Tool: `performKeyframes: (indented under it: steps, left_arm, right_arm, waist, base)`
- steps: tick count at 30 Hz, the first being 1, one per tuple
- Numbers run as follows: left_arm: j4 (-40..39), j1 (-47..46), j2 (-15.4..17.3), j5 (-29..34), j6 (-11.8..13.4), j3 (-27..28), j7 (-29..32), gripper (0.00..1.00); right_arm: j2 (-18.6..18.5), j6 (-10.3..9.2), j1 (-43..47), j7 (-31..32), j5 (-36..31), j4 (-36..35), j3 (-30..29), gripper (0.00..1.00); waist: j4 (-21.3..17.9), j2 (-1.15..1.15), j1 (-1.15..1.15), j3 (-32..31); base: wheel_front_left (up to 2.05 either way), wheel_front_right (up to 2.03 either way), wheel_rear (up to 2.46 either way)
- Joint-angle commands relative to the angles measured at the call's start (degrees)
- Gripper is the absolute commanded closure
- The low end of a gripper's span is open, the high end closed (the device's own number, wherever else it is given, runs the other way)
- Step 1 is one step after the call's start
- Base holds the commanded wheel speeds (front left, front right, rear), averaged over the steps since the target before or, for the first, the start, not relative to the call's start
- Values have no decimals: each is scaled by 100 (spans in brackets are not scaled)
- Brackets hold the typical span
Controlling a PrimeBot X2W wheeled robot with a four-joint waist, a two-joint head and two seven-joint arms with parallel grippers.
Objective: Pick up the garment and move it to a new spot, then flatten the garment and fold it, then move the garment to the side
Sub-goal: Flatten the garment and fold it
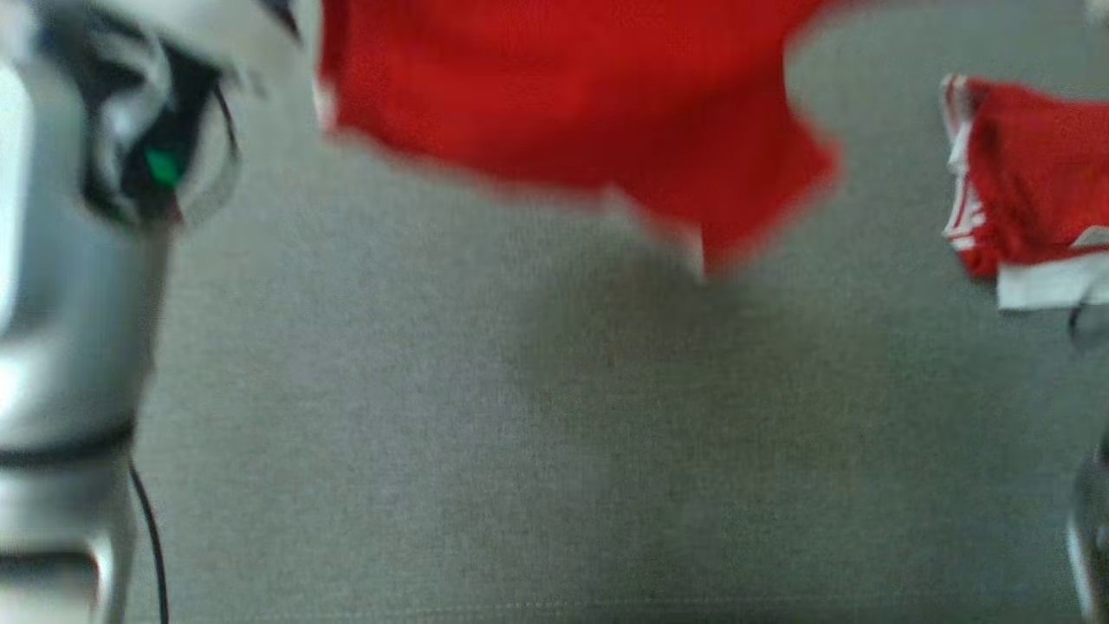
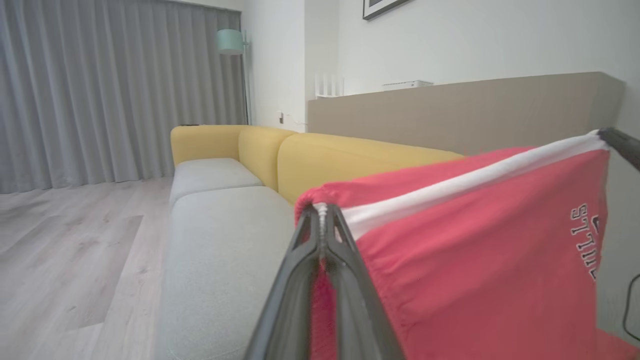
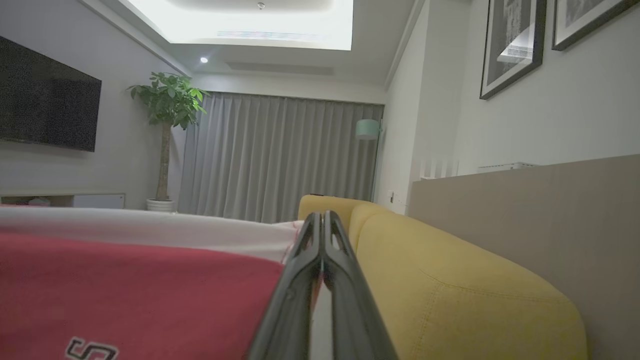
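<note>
The left claw (image 2: 322,211) and right claw (image 3: 322,217) clamp the red garment (image 2: 475,260) above the grey-cushioned yellow sofa (image 2: 225,240), curtains (image 2: 100,90) behind.

Yellow sofa (image 2: 320,155) w/ grey seat cushions (image 2: 220,240), grey curtains (image 2: 100,90), teal lamp (image 2: 230,41), plant (image 3: 167,100) nr TV (image 3: 47,95), wood floor (image 2: 60,250)

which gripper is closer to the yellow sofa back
Right. The right gripper sits beside the yellow sofa back; the left gripper is farther out, over the grey seat, with the red shorts stretched between them.
</note>
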Motion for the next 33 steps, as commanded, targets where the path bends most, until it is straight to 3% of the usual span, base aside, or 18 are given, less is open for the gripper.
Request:
performKeyframes:
  steps: [1,7,12,17,24,33]
  left_arm:
    - [231,-627,223,104,-58,313,-195,100]
    - [1602,-1870,201,402,-211,261,-1157,100]
    - [2463,-2009,56,328,-320,-58,-1722,100]
    - [3006,-1639,-2,346,-349,-562,-2027,100]
    - [3520,-536,125,53,-355,-1552,-2274,100]
    - [3580,851,523,-371,-356,-2664,-2256,100]
  right_arm:
    - [-41,37,-564,-137,10,220,158,100]
    - [-21,37,-1937,-822,-165,1663,318,100]
    - [90,37,-2031,-1271,-180,2589,506,100]
    - [107,37,-1650,-1441,-138,3384,877,100]
    - [43,37,-912,-1330,226,4541,1928,100]
    - [-551,37,-74,-815,1092,5013,3548,100]
  waist:
    - [-26,0,0,644]
    - [76,0,0,1147]
    - [211,0,0,1347]
    - [286,0,0,1326]
    - [308,0,0,876]
    - [261,0,0,60]
  base:
    - [0,0,0]
    - [0,0,0]
    - [0,0,0]
    - [0,0,0]
    - [0,0,0]
    - [0,0,0]
